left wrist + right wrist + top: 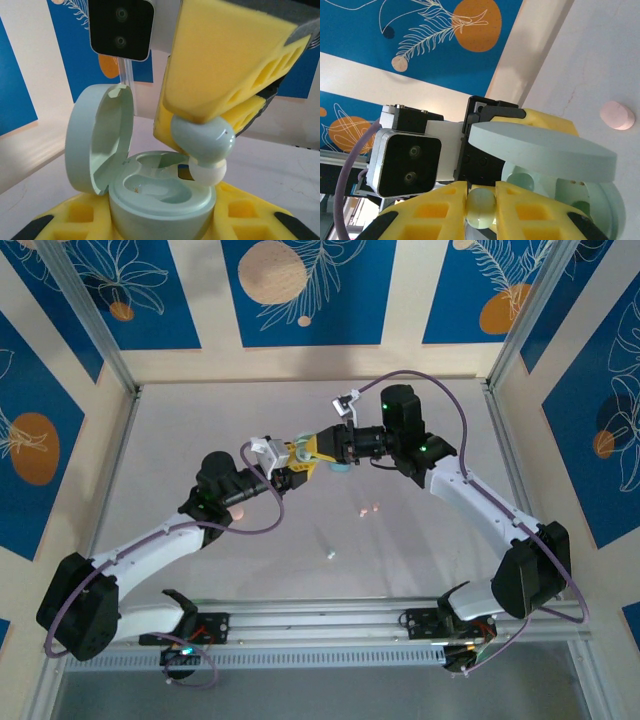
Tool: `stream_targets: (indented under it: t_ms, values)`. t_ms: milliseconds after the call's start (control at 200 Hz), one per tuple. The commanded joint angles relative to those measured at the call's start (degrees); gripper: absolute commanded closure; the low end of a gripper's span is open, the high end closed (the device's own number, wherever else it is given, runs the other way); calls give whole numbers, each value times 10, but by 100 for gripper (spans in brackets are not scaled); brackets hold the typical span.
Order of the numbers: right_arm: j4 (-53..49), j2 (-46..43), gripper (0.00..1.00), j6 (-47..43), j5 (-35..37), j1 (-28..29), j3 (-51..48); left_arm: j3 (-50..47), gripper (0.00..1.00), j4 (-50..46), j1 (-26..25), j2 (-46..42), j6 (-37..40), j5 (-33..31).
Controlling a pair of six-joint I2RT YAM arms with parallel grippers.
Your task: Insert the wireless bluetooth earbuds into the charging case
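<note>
- The right gripper [481, 199] pinches one mint earbud [202, 142] tightly. Its white tip sits at the rim of the right-hand well of the open mint charging case [160, 192].
- The left gripper [295, 462] clamps the case base between narrow jaws.
- Risk: the bud looks tilted, so pushing may jam it on the rim or flick it loose.
- Risk: pressure may twist the case.
- Count: three cases, one gripped earbud; on the table [200, 440], two pink buds [365, 509] and one pale bud [328, 553].

Shows one open mint charging case [160, 200], one mint earbud [202, 142] just above it, two tiny pink buds [375, 508] and one pale bud [328, 553] loose near the table's [200, 430] middle, two arms [150, 545].
</note>
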Motion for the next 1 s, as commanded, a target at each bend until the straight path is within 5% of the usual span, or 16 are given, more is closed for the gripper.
stream_targets:
  t_ms: [0,680,995]
  values:
    - [-5,3,78,-7,9,5,18,-3,71,27,-1,-8,-7,10]
    - [-8,17,78,-6,36,12,30,-4,71,35,-2,-11,-11,16]
    - [-100,24,77,-67,76,25,55,-4,71,47,-3,-11,-16,8]
